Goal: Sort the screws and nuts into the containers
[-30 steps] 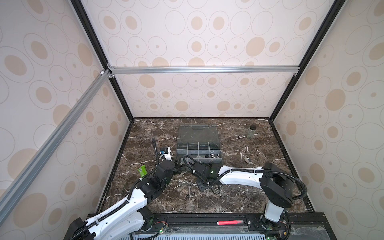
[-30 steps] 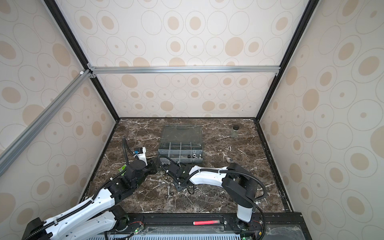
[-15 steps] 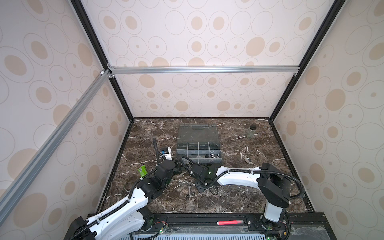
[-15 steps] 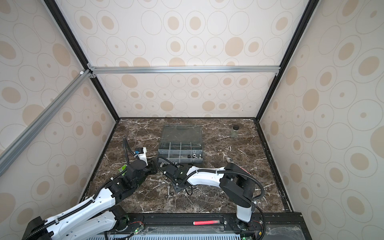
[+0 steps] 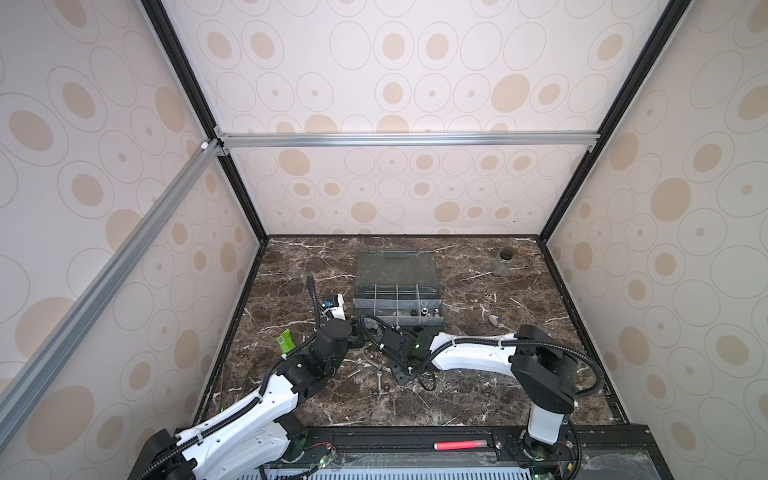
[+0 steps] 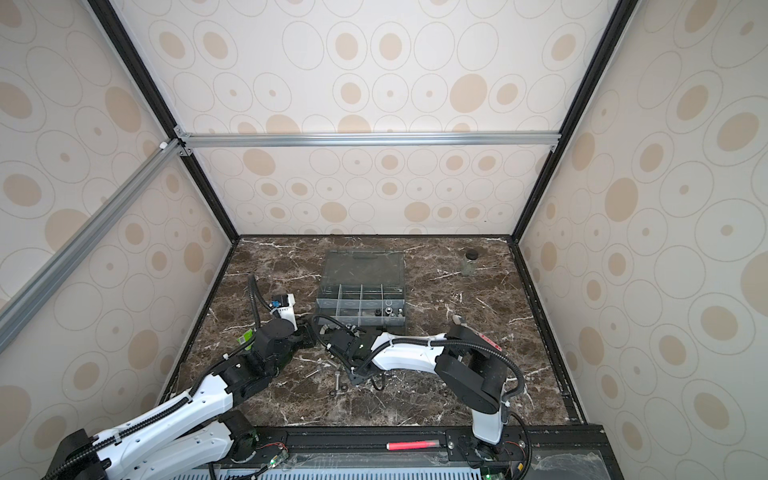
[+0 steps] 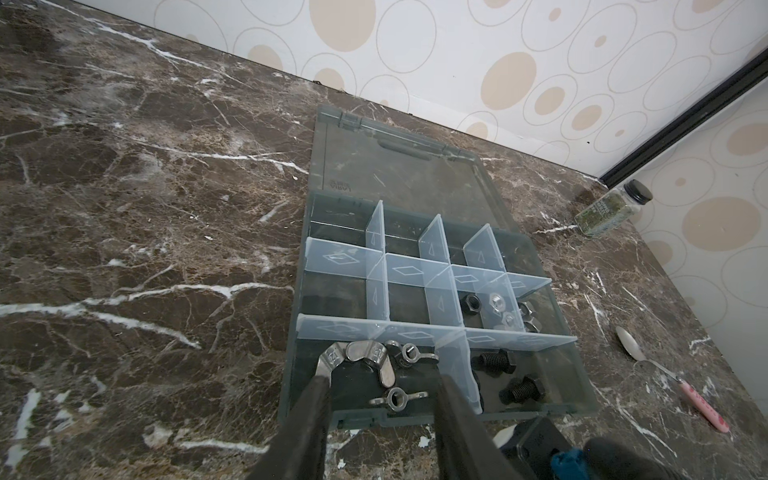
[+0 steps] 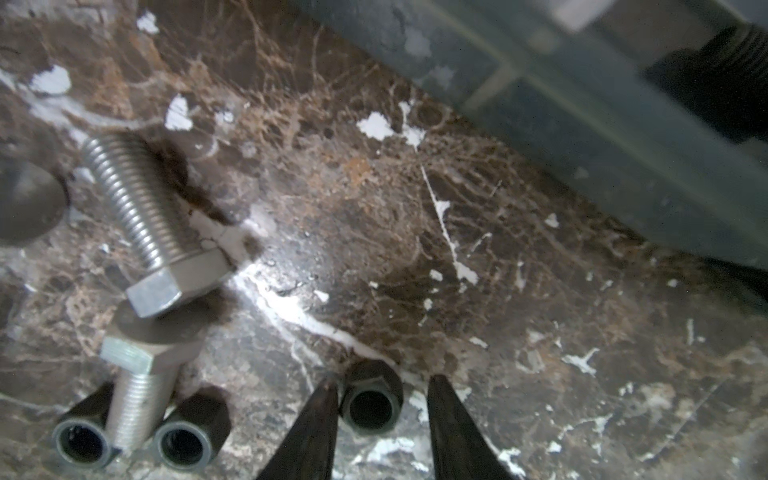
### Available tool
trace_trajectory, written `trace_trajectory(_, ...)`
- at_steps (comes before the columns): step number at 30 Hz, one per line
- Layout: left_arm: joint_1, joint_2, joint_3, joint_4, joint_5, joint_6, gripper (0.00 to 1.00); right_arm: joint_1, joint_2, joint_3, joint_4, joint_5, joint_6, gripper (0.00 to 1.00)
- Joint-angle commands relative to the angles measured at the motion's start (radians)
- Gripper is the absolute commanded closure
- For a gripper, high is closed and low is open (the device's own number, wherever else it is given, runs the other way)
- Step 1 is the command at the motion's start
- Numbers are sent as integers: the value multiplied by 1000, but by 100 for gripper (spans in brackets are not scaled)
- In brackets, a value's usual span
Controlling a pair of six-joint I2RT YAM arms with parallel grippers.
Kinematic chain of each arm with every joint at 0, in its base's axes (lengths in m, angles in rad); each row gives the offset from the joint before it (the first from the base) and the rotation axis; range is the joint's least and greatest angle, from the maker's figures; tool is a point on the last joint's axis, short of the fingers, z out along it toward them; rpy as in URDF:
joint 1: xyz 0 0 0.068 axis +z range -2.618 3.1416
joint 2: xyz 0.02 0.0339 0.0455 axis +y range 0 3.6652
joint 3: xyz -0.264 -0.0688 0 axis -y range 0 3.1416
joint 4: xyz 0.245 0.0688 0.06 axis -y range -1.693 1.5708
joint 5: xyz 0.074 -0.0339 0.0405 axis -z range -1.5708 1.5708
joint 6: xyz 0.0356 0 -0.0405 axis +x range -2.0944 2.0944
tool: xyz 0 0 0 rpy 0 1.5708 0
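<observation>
My right gripper [image 8: 381,382] is low over the marble floor with a black nut [image 8: 371,401] between its fingers. One finger touches the nut and a gap shows at the other, so it is open. Beside it lie two silver screws [image 8: 137,208] and two more black nuts [image 8: 187,440]. In both top views this gripper [image 5: 401,376] is just in front of the grey organizer box [image 5: 397,266]. My left gripper [image 7: 383,379] hangs open over the box's front-left compartment, where silver wing nuts [image 7: 368,353] lie. Other compartments hold black screws [image 7: 494,361] and hex nuts [image 7: 496,301].
A small glass jar with a black lid [image 5: 502,264] stands at the back right. A spoon with a pink handle [image 7: 665,374] lies right of the box. A green packet [image 5: 284,340] lies by the left arm. The box's clear lid lies open toward the back wall.
My right gripper has shifted slightly left and its jaws have narrowed round the black nut. The left arm has shifted slightly right.
</observation>
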Motion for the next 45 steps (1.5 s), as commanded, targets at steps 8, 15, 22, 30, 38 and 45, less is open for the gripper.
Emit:
trace_trajectory(8,7,-5,-2,21,3,-17,58,7,18,-6,-18,15,18,70)
trace_trajectory(15,7,-20,-11,17,2,-20,58,7,37,-7,-17,8,23,72)
trace_trajectory(22,7,-35,-14,4,0,-21,58,7,31,-10,-7,11,24,78)
trace_trajectory(30,8,-62,-21,-8,-11,-21,58,-17,-65,3,-29,44,-49,78)
trace_trajectory(38,7,-76,-47,4,9,-21,58,-199,-149,147,-81,109,-235,78)
trace_trajectory(45,7,-74,-33,-2,25,-22,58,-350,-87,282,-20,103,-256,77)
